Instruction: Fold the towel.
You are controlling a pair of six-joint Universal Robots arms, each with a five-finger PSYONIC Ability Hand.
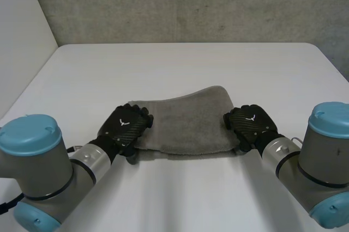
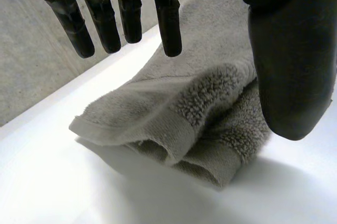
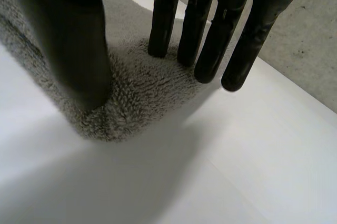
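Observation:
A grey towel [image 1: 188,126] lies folded in a thick strip across the middle of the white table [image 1: 180,63]. My left hand [image 1: 126,126] is at the towel's left end. In the left wrist view that hand [image 2: 168,13] hovers open with straight fingers and the thumb [image 2: 289,66] spread apart, just above the layered towel corner [image 2: 174,113], holding nothing. My right hand [image 1: 251,124] is at the towel's right end. There its straight fingers [image 3: 200,29] and thumb [image 3: 73,40] are on either side of the towel's thick corner [image 3: 142,92].
Bare white tabletop surrounds the towel on all sides. A concrete wall [image 1: 191,3] rises behind the table's far edge. Both grey arms with light-blue caps come in from the near corners.

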